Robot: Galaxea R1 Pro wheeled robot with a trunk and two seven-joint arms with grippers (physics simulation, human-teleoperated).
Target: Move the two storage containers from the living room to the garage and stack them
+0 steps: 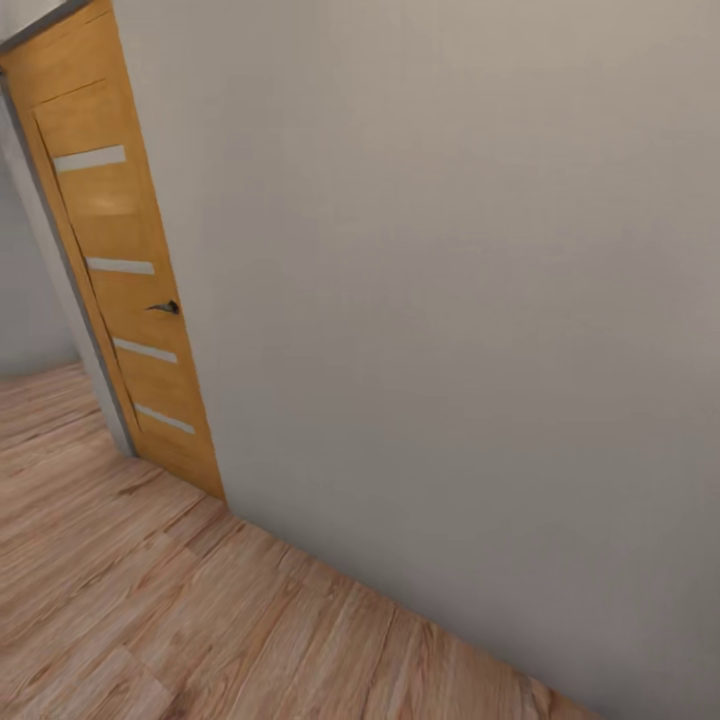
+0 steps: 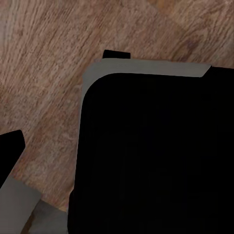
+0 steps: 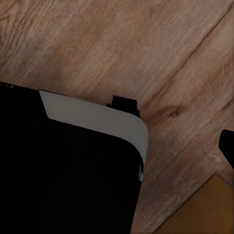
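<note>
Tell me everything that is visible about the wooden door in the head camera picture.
The wooden door stands at the left of the head view. It is made of honey-orange wood with a visible grain and carries four narrow, pale horizontal strips, probably frosted glass, one above the other. A small dark lever handle sits on its right edge at about middle height. A grey frame runs along its left side. The door looks tilted because the camera is tilted. Its foot meets the light wood plank floor, and the plain pale wall borders it on the right.
</note>
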